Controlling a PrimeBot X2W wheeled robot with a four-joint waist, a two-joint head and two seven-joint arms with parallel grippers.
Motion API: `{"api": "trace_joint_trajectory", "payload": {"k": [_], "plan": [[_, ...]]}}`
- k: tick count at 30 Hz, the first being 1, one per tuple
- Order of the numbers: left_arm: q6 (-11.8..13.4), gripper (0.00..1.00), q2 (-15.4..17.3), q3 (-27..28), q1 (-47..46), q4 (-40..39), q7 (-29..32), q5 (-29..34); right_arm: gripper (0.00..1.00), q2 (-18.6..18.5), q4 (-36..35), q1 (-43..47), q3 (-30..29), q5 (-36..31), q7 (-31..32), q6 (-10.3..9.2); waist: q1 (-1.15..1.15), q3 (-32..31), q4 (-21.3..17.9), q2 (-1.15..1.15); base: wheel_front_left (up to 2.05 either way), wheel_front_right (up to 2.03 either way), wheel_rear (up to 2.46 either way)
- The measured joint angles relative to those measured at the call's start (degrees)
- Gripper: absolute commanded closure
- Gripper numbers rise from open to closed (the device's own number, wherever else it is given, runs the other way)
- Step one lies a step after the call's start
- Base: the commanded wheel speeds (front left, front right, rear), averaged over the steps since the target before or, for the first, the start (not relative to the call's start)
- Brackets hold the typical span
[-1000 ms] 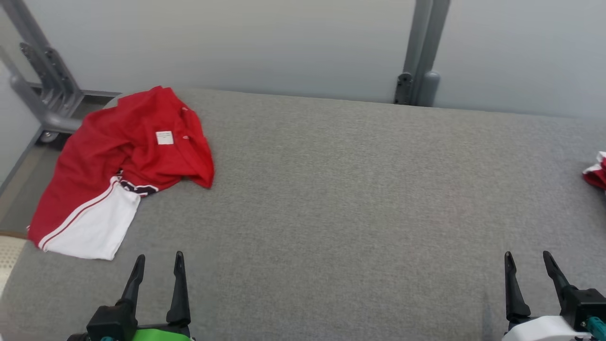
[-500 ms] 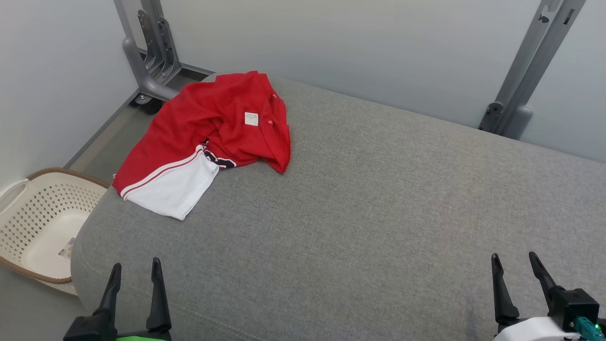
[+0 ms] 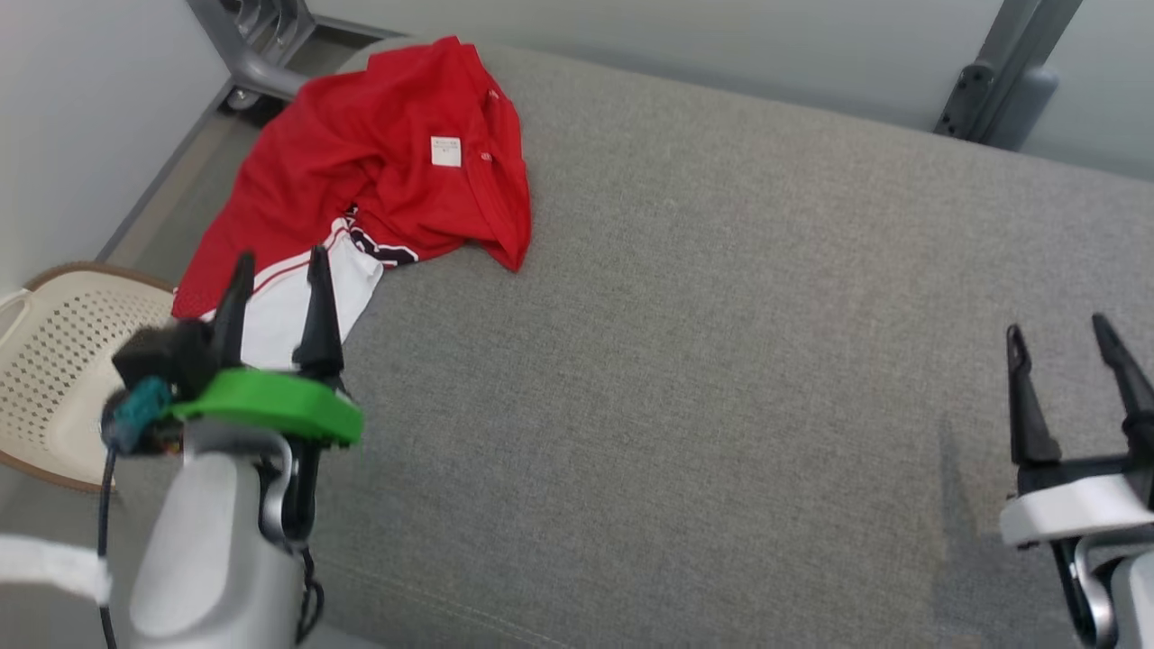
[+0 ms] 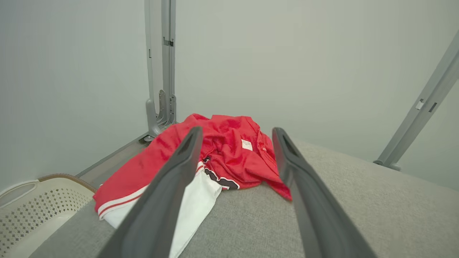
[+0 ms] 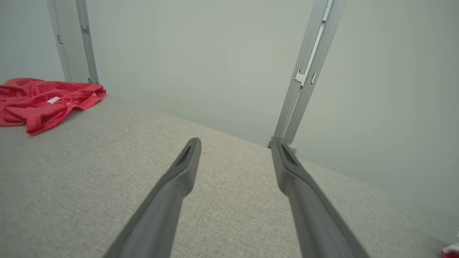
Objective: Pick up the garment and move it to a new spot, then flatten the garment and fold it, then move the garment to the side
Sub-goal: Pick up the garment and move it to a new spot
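Upholstery comes first: a wide grey fabric pad (image 3: 703, 361) spans the head view, with a pale wall behind it and grey metal posts (image 3: 1001, 68) rising at its far edge.

On the pad's far left corner lies the garment (image 3: 361, 162), crumpled and unfolded. Its red body is bunched in loose folds. One white sleeve (image 3: 279, 311) with red stripes spills toward the near-left edge, and a dark printed patch shows beside it.

Off the pad's left side, lower down, sits a cream perforated laundry basket (image 3: 54, 361) with a brown rim (only part of it is in view).

The left gripper (image 3: 279, 259), on its green-collared wrist, hangs over the pad's near-left part with its fingers pointing at the garment. Its two dark fingers are spread, with nothing between them. From its own wrist camera the shirt lies just ahead, and no contact is evident.

The right gripper (image 3: 1057, 324) hovers over bare fabric at the right, well apart from the shirt. Its fingers are likewise spread and empty.

A small white label (image 3: 445, 151) sits on the red cloth near the top of the heap.
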Motion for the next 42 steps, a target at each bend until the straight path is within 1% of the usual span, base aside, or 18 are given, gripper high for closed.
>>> {"api": "trace_joint_trajectory", "payload": {"k": [2, 3, 7, 9, 11, 13, 15, 19, 23, 24, 25, 29, 35, 39, 42], "plan": [[-0.3, 0.0, 2.1, -2.4, -7.2, 2.9, 1.3, 0.3, 0.0, -1.8, -1.6, -2.9, -0.6, -0.1, 0.0, 0.0, 0.0, 3.2, -0.2, 0.0, 0.0, 0.0, 0.0], [-0.4, 0.0, 2.5, -2.9, -10.7, 4.4, 2.1, -0.5, 0.0, -2.5, -2.2, -4.1, -0.8, -0.2, 0.0, 0.0, 0.0, 4.8, -0.3, 0.0, 0.0, 0.0, 0.0], [-0.5, 0.0, 3.4, -4.8, -23.0, 10.3, 4.2, -6.6, 0.0, -4.9, -5.0, -7.4, -0.7, -0.5, 0.0, 0.0, 0.0, 11.8, -1.1, 0.0, 0.0, 0.0, 0.0], [-0.6, 0.0, 4.9, -5.1, -28.1, 14.9, 5.0, -8.9, 0.0, -5.7, -6.4, -8.3, -0.4, -0.6, 0.0, 0.0, 0.01, 15.7, -1.8, 0.0, 0.0, 0.0, 0.0], [-0.6, 0.0, 6.8, -4.6, -31.6, 19.5, 5.8, -10.3, 0.0, -6.2, -7.8, -8.9, 0.2, -0.6, 0.0, 0.0, 0.02, 18.9, -2.5, 0.0, 0.0, 0.0, 0.0], [-0.6, 0.0, 8.1, -3.6, -34.8, 24.7, 6.6, -11.8, 0.0, -6.5, -9.4, -9.4, 0.7, -0.6, 0.0, 0.0, 0.02, 22.1, -3.3, 0.0, 0.0, 0.0, 0.0], [-0.5, 0.0, 9.2, -3.3, -37.5, 29.3, 7.7, -12.0, 0.0, -6.7, -10.8, -9.5, 0.9, -0.6, 0.0, 0.0, 0.02, 24.9, -4.2, 0.0, 0.0, 0.0, 0.0], [1.4, 0.0, 11.3, -3.1, -41.3, 37.1, 9.5, -11.8, 0.0, -6.6, -13.8, -9.9, 0.9, -0.6, 0.0, 0.0, 0.02, 29.7, -6.4, 0.0, 0.0, 0.0, 0.0], [2.6, 0.0, 12.2, -2.9, -43.3, 42.7, 12.0, -12.0, 0.0, -5.8, -15.8, -10.3, 0.8, -0.6, -0.2, 0.01, 0.01, 32.6, -9.0, 0.0, 0.0, 0.0, 0.0], [2.6, 0.08, 12.6, -2.9, -44.0, 43.4, 12.5, -12.0, 0.0, -5.6, -15.9, -10.3, 0.7, -0.6, -0.3, 0.0, 0.0, 33.0, -9.7, 0.0, 0.0, 0.0, 0.0], [2.6, 1.0, 13.1, -2.9, -44.7, 43.9, 12.5, -12.1, 0.0, -5.3, -15.9, -10.3, 0.6, -0.6, -0.3, 0.0, 0.0, 33.4, -10.3, 0.0, 0.0, 0.0, 0.0], [2.1, 1.0, 14.0, -4.0, -44.8, 44.8, 10.3, -11.4, 0.0, -4.0, -14.7, -10.1, 0.4, -0.4, -0.3, 0.0, 0.0, 33.2, -12.0, 0.0, 0.0, 0.0, 0.0], [0.2, 1.0, 15.3, -6.8, -41.8, 43.5, 6.3, -9.9, 0.0, -0.7, -10.4, -8.2, 2.0, 0.5, -0.2, -0.02, 0.01, 29.2, -13.4, 0.0, 0.0, 0.0, 0.0], [-0.4, 1.0, 15.6, -9.5, -40.2, 37.9, 5.4, -9.7, 0.0, 2.2, -7.7, -5.5, 2.8, 1.4, -0.1, -0.01, 0.0, 24.7, -14.2, 0.0, 0.0, 0.0, 0.0], [-0.5, 1.0, 15.5, -12.6, -37.9, 29.1, 7.1, -11.6, 0.0, 3.8, -6.6, -3.6, 3.0, 2.0, -0.1, 0.0, 0.0, 20.6, -14.5, 0.0, 0.0, 0.0, 0.0]]}}
